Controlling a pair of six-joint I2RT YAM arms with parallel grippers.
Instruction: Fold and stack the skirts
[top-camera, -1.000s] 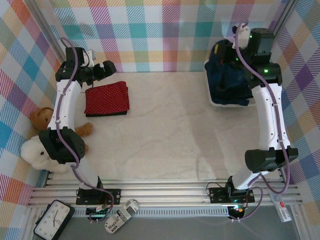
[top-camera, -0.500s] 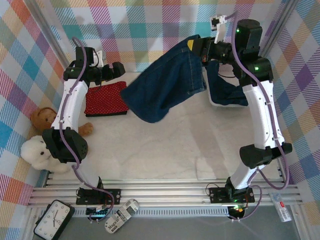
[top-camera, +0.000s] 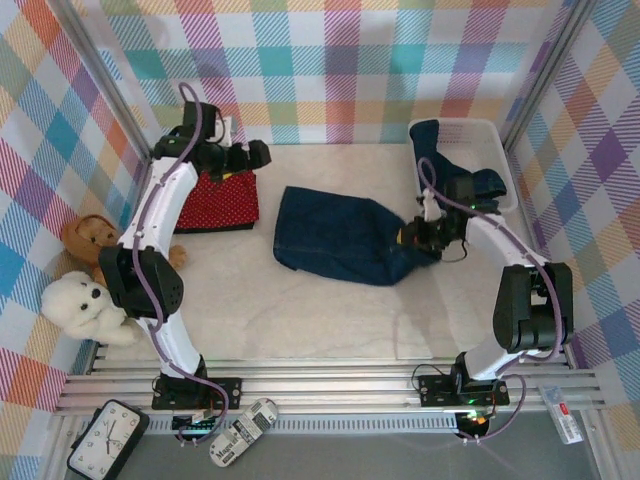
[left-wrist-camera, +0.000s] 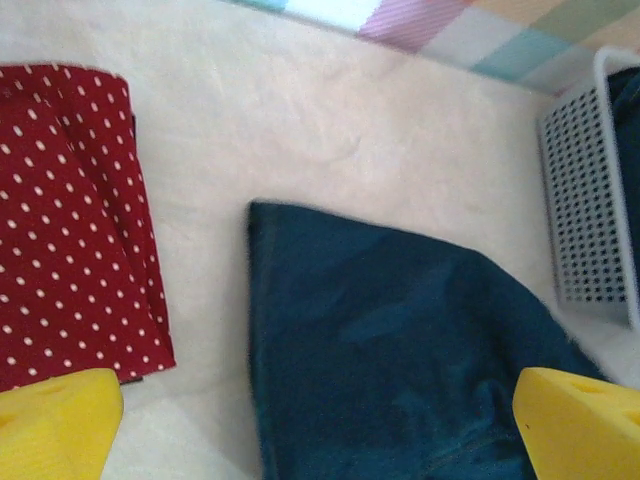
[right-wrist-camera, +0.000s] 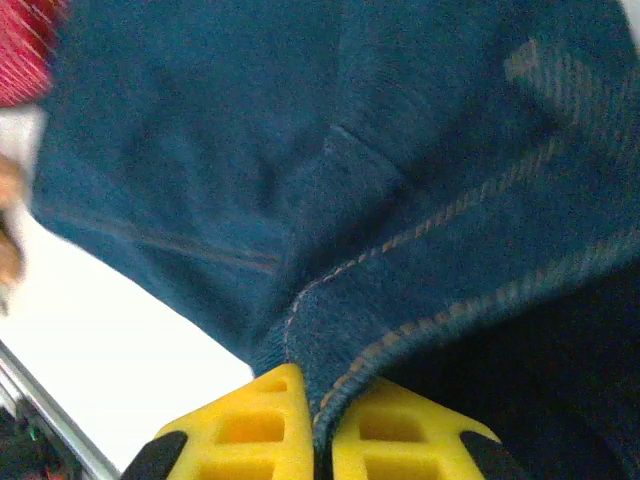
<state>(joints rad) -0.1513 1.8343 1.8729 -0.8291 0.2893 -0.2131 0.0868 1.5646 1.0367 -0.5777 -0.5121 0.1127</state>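
Note:
A dark blue denim skirt (top-camera: 340, 238) lies spread across the middle of the table. My right gripper (top-camera: 415, 235) is shut on its right edge, and the stitched hem is pinched between the yellow fingers (right-wrist-camera: 250, 420) in the right wrist view. A folded red skirt with white dots (top-camera: 222, 200) rests at the back left, with a dark edge showing under it. My left gripper (top-camera: 255, 158) hovers open above that skirt's right side, and its fingers (left-wrist-camera: 55, 420) frame both the red skirt (left-wrist-camera: 70, 220) and the denim skirt (left-wrist-camera: 400, 350). More dark blue cloth (top-camera: 445, 155) lies in the basket.
The white mesh basket (top-camera: 495, 130) stands at the back right corner. A brown teddy bear (top-camera: 85, 235) and a white one (top-camera: 80, 305) sit at the left edge. A clock (top-camera: 105, 440) and a remote lie below the front rail.
My right gripper pulled the denim skirt out of the basket, swung it through the air to the left, and brought it down onto the table. My left arm shifted a little right.

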